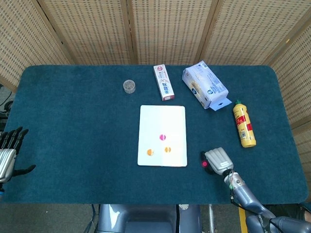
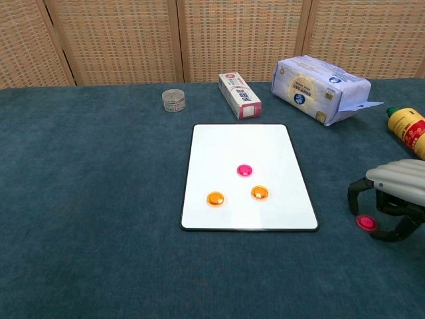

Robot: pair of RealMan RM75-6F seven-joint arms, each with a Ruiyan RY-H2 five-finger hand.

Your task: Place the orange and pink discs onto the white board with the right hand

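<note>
- The flat white rectangular board [image 2: 249,149] with a dark rim lies at the middle of the bench [image 2: 86,199], which is covered in dark teal felt.
- Three small round discs sit on the board's near half: a pink disc [image 2: 244,170] at the centre, and two orange discs, one [image 2: 215,198] at 7 o'clock from it and the other [image 2: 259,193] at 5 o'clock.
- A second pink disc [image 2: 364,222] lies on the felt off the board, at 4 o'clock from the board's centre and well apart from its rim.
- The right hand [image 2: 396,199], grey-backed with dark fingers, arches over this loose pink disc; its fingers are curved downward on either side of the disc with a gap between them. Whether any fingertip touches the disc cannot be told.
- In the head view the same right hand [image 1: 218,160] leaves most of the loose disc in sight, at the hand's 9 o'clock side.
- The left hand [image 1: 8,150] is held up above the bench's 8 o'clock edge, fingers spread and holding nothing.
- Along the far side stand a small clear round jar [image 2: 172,100], a white and red toothpaste box [image 2: 240,96] and a white and blue tissue pack [image 2: 320,80].
- A yellow squeeze bottle [image 2: 408,128] with a red label lies on its side at 3 o'clock.
</note>
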